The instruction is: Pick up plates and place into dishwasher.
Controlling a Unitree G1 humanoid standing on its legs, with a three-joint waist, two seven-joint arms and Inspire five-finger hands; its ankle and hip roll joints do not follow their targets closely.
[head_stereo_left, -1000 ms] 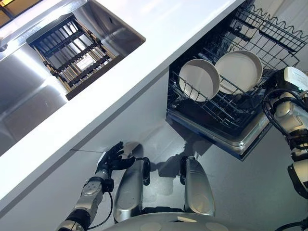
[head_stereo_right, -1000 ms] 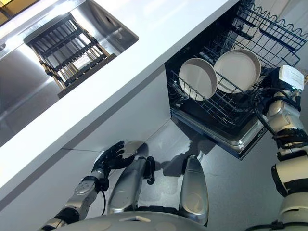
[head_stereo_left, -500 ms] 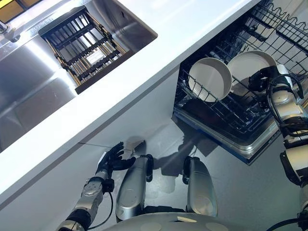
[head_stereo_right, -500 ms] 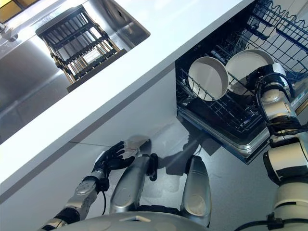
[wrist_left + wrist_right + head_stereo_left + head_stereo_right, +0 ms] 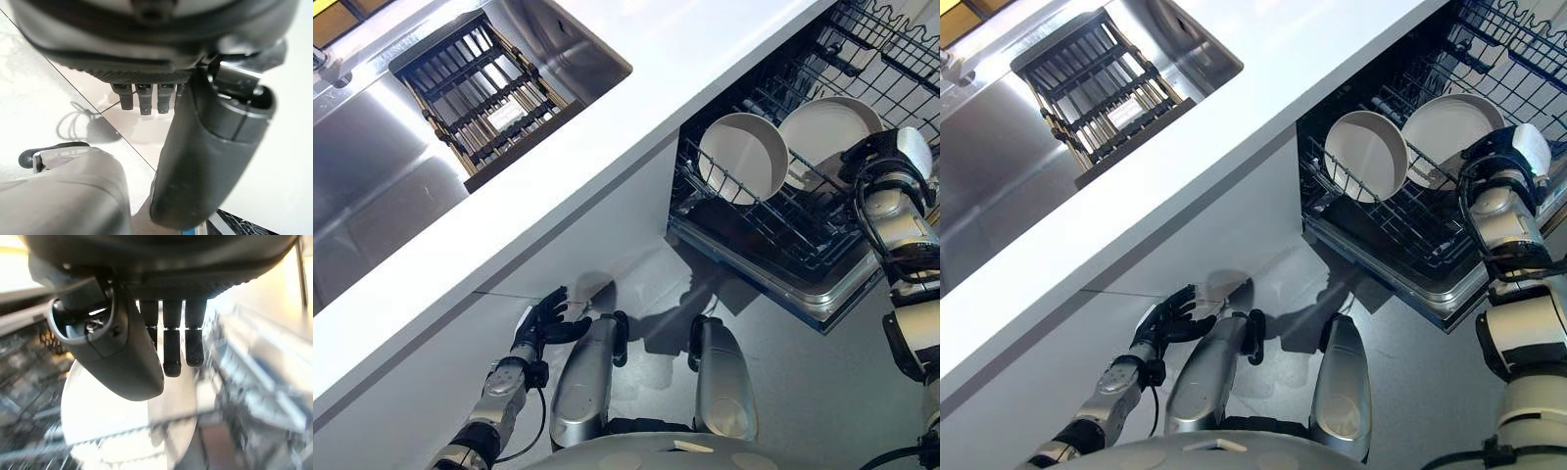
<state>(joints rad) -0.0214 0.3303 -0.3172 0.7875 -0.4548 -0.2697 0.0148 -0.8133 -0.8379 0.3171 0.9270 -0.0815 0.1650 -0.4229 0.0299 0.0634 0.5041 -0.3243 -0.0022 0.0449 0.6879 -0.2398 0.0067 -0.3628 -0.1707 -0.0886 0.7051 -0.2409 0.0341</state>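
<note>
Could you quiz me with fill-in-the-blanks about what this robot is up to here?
1. ____ white plates stand in the dishwasher rack.
2. The right hand is beside the plate on the ____.
3. The left hand hangs low, holding ____.
4. The sink is set into the ____.

Missing: two; right; nothing; counter

Two white plates standing on edge in one dishwasher rack, just beyond right hand's fingers. One sink. One dark slatted drying rack in sink. One white surface.
</note>
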